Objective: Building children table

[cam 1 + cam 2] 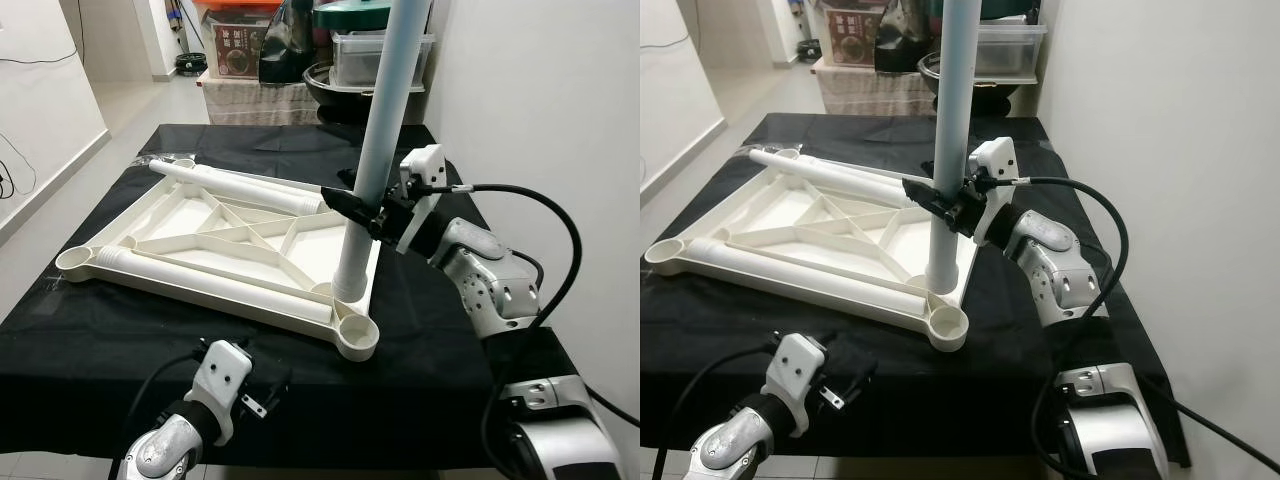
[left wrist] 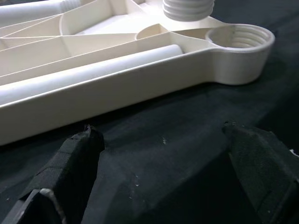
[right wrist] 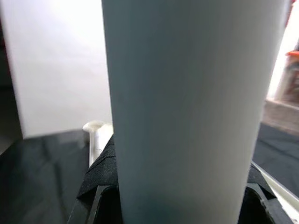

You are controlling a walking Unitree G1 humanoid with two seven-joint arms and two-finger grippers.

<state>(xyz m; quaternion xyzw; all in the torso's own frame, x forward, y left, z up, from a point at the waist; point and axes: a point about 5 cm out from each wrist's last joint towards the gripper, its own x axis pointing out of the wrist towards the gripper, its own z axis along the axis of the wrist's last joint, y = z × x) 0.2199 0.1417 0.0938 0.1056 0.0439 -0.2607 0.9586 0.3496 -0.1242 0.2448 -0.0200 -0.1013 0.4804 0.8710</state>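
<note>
The right gripper (image 1: pixel 372 212) is squeezed tight on the white table leg (image 1: pixel 378 150), standing it up just inside the table top's (image 1: pixel 190 225) near corner, beside the empty screw hole (image 1: pixel 357 334). If it tips, the threads could miss. The left gripper (image 2: pixel 163 177) hovers open, low by that corner. Three more legs (image 1: pixel 245 187) lie inside the upside-down top.

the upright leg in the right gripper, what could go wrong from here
The right gripper holds the upright leg with its threaded end beside the corner socket, not in it, so lowering now may hit the tabletop frame rim. A tilted leg could cross-thread. The left gripper is open, off the frame, so twisting could slide the frame on the black cloth; loose legs lying on it could roll.
</note>
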